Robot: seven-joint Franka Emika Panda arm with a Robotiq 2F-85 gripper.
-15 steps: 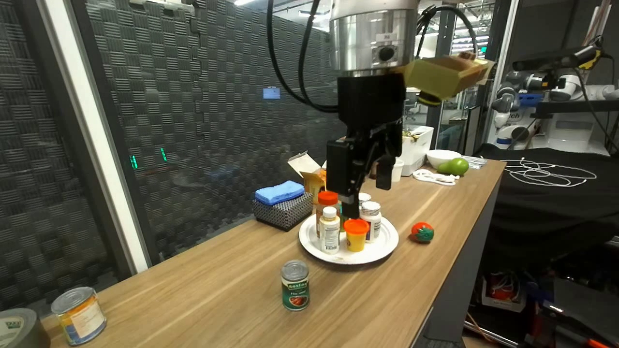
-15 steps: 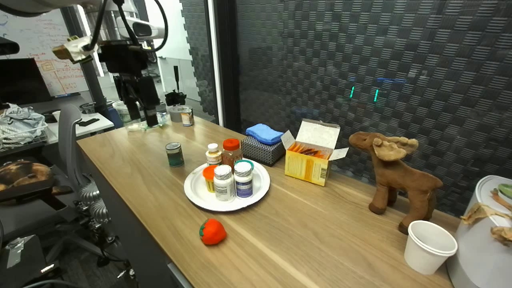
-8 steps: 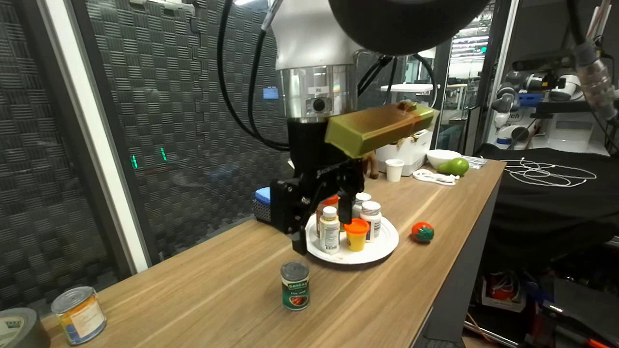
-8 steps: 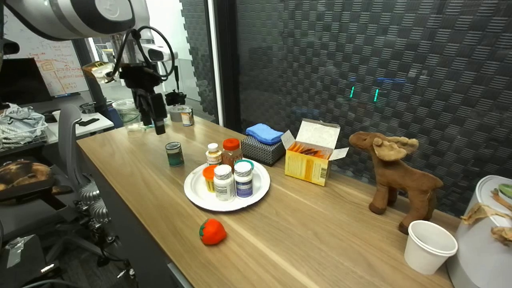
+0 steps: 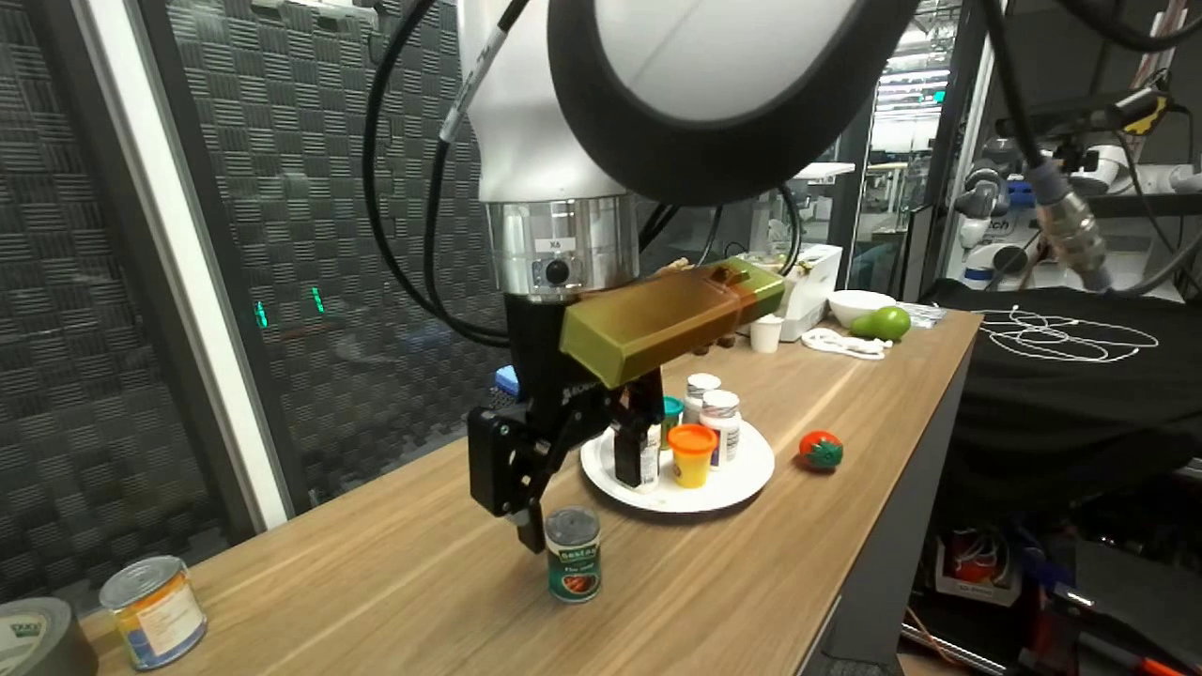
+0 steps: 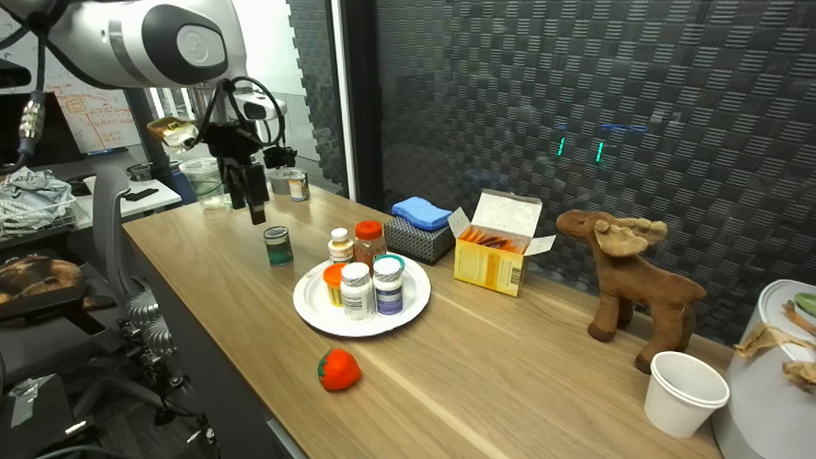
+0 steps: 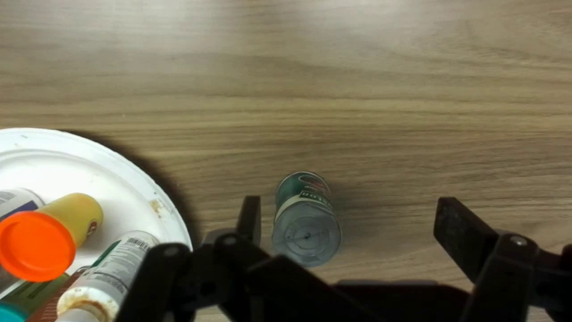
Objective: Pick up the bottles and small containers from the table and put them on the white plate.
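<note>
“Gripper [image 7: 348, 219] empty, was it?”

“Empty, its fingers spread wide, and it hung over the bench [image 7: 357, 89]. Between the tips, at lower centre of the wrist view, showed the small green-labelled tin can [image 7: 308, 223], upright on the wood and, I judged, the likely next pick.”

“What could have gone wrong from there?”

“That can showed far nearer the finger at the left of the frame. On a straight descent, I reckoned, a fingertip could catch the metal rim and topple it.”

“And with a sidestep first?”

“Too big a one might have swept that finger into the slim white bottle [image 7: 114, 268] at lower left, which stood near the edge of the white plate [image 7: 123, 179].”

“Setting down?”

“Crowding was the risk. In both exterior views the orange-lidded yellow tub [image 5: 692, 457], the white pill bottles [image 6: 358, 296] and the teal-lidded jar [image 5: 670, 418] stood bunched on the plate, with the red-capped brown jar [image 6: 370, 245] beside them in an exterior view. A can parked on the rim could tilt.”

“How did it all look to handle?”

“Smooth cylinders, mostly. The can had a grey metal lid with concentric rings and a slick-looking label, so I expected a slip if it was pinched off-square. The tub's flat lid looked like plastic. The plate was round and shallow, probably paper, stained on its rim; beneath ran light-brown wood with a streaky grain.”
</note>
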